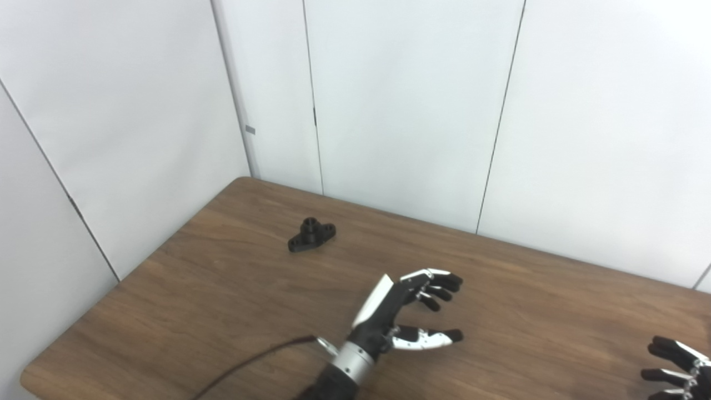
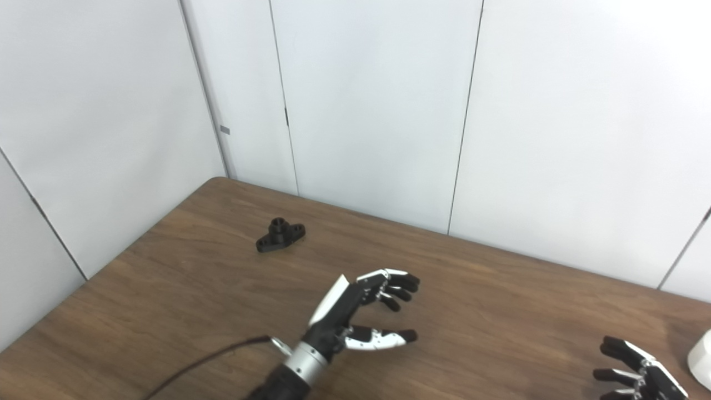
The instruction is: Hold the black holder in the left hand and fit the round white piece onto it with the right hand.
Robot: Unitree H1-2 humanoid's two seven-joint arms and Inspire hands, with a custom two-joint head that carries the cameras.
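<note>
A dark brown wooden table (image 1: pixel 233 289) with a visible grain is seen from above, its far left corner rounded and set close into the corner of the room. The room is bounded by plain white wall panels (image 1: pixel 411 100), which are divided by thin dark vertical seams; a small grey tag (image 1: pixel 250 129) is fixed on the panel strip near the corner. The tabletop is evenly lit, and a soft sheen is carried along the grain.

The black holder (image 1: pixel 311 235) is lying on the table in the far left part, flat on its base with its short round collar pointing up. Nothing is touching it, and it is well apart from both hands.

The left hand (image 1: pixel 405 311) is held over the middle of the table, to the right of and nearer than the holder. Its fingers (image 1: pixel 439 283) are spread apart from the thumb (image 1: pixel 427 337) with a wide gap between them, and nothing is held. A dark cable (image 1: pixel 250 361) is seen running along the table from the wrist toward the near left.

The right hand (image 2: pixel 633 366) is seen only in part at the near right edge; its fingers are apart and nothing is held in them. The round white piece (image 2: pixel 701 358) is shown in the right eye view only, cut off by the right edge of the picture, resting on the table just beside the right hand.
</note>
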